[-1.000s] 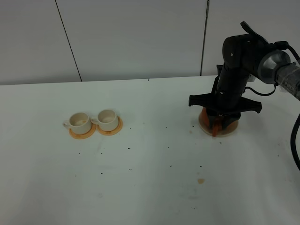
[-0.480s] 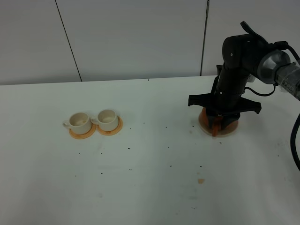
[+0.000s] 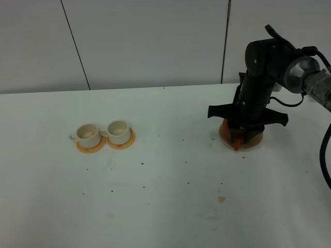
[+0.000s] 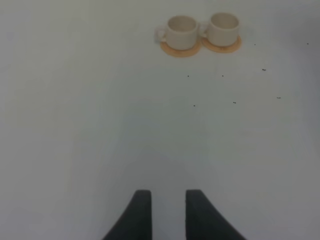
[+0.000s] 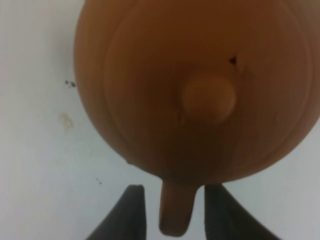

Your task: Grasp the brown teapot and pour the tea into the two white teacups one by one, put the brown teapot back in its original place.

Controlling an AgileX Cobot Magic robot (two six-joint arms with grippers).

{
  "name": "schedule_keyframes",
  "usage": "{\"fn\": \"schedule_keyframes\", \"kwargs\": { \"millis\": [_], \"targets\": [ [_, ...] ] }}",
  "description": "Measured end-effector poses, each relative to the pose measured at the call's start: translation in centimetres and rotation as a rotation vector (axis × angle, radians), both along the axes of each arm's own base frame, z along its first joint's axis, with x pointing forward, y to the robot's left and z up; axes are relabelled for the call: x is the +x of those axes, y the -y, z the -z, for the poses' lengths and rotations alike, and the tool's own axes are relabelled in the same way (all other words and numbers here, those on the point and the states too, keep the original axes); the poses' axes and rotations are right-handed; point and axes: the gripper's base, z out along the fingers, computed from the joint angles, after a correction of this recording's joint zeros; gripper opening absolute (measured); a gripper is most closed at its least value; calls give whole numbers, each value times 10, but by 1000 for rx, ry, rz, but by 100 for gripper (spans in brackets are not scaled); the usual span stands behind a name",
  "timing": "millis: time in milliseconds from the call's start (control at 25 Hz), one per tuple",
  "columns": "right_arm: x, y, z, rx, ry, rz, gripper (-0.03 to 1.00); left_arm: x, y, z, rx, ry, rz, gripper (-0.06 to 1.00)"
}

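Two fingers of the right gripper stand spread either side of the brown teapot's loop handle. A gap shows on each side; nothing is pinched yet. The handle lies lengthwise between them. The pot is squat, reddish-brown, knobbed lid on, sitting on its pale saucer, well apart from the two white teacups. The left gripper faces the cups, fingers slightly parted, empty.

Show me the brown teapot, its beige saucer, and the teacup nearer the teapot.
brown teapot (image 5: 209, 98), right wrist view, lid knob.
beige saucer (image 3: 223, 138), exterior high view, exposed rim.
teacup nearer the teapot (image 3: 119, 136), exterior high view, outer wall.
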Motion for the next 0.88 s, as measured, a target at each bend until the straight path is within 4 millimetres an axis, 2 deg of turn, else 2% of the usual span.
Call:
{"fn": "schedule_keyframes", "kwargs": {
  "millis": [320, 720, 880],
  "targets": [
    [0, 0, 3, -3, -5, 0, 26, 0, 0, 0, 0, 0, 0, 24],
    [0, 0, 3, -6, -4, -4, 11, 0, 0, 0, 1, 0, 0, 24],
    [0, 0, 3, -9, -4, -7, 10, 0, 0, 0, 0, 0, 0, 24]
  ]
}}
